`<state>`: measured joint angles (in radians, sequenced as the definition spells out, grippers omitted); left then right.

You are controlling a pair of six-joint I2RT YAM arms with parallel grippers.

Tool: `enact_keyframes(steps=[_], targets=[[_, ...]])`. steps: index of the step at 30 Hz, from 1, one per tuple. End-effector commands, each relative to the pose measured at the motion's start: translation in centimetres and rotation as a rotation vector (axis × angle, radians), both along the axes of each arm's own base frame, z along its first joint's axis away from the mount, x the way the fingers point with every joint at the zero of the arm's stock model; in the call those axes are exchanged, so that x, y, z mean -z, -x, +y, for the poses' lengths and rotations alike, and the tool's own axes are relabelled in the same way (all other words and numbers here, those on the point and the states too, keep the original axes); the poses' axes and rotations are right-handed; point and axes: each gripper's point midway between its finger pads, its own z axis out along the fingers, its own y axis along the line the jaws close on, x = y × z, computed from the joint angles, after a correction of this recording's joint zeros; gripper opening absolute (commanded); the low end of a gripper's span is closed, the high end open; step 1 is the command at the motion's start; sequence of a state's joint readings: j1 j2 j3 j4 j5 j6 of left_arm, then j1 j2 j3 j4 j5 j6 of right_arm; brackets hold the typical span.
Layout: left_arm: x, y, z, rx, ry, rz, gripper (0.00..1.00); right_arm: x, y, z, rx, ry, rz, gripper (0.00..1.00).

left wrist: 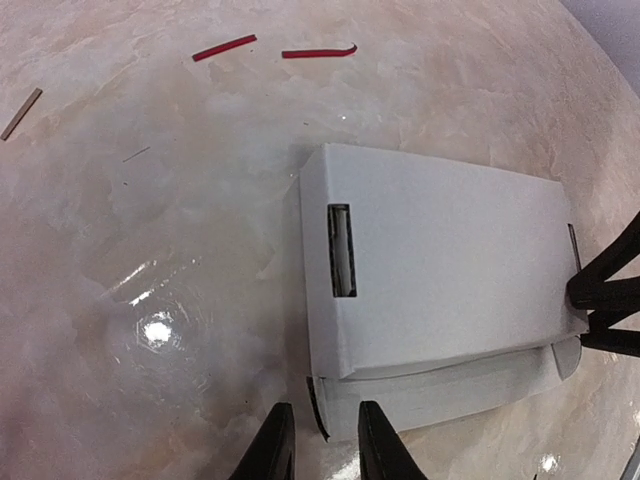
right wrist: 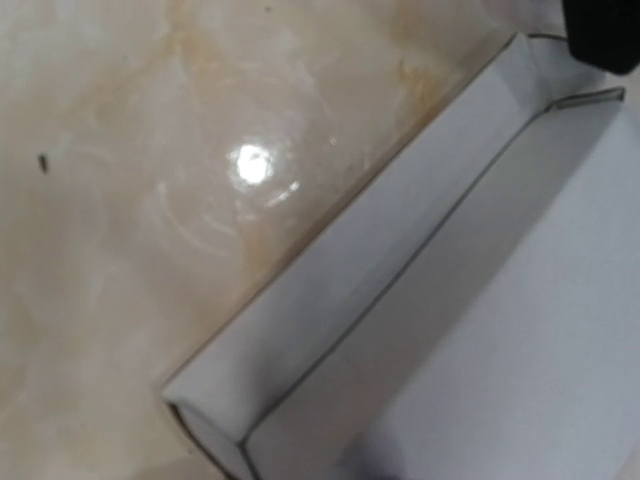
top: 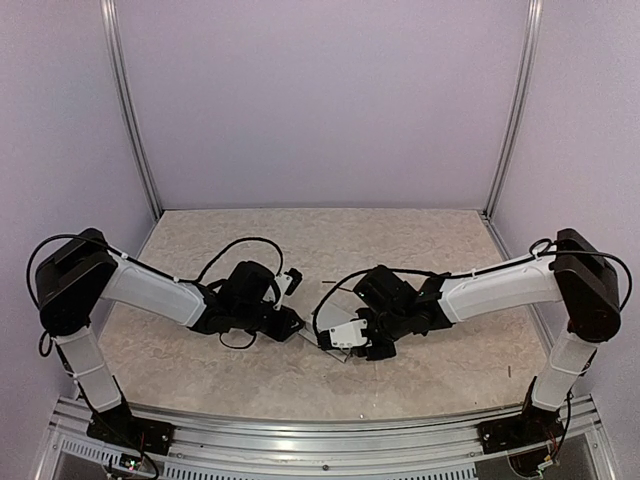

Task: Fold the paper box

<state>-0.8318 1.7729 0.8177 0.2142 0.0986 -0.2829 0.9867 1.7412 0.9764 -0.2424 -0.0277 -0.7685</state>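
Top view: both arms reach inward over the marbled surface [top: 450, 250]. The paper box [top: 328, 322] lies at centre between them, with the left claw [top: 298, 322] at its left edge and the right claw [top: 355, 340] at its right.

Left wrist: left claw's jaws narrowly apart. The box's near corner sits in the gap, not pinched. Right claw part open at the box's far edge. Dark slot [left wrist: 342, 250] faces up. Two red strips [left wrist: 224, 47] lie beyond.

Right wrist: box fills the lower right, a raised side wall running diagonally.

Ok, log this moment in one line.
paper box: partly folded | left gripper: open around box corner | right gripper: part open at opposite end
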Motion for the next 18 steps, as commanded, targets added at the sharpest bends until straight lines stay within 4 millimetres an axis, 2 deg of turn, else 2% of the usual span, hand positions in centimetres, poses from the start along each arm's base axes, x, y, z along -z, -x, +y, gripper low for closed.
enact_keyframes(steps=[1, 6, 18], targets=[[0.6, -0.5, -0.1, 0.000, -0.016, 0.013, 0.22, 3.3, 1.8, -2.0, 0.003, 0.119, 0.083, 0.31], [0.6, -0.4, 0.1, -0.008, -0.015, 0.022, 0.21, 3.3, 1.8, -2.0, 0.002, 0.118, 0.086, 0.31], [1.5, 0.1, 0.0, 0.000, -0.014, 0.062, 0.09, 3.4, 1.9, -2.0, 0.002, 0.121, 0.093, 0.31]])
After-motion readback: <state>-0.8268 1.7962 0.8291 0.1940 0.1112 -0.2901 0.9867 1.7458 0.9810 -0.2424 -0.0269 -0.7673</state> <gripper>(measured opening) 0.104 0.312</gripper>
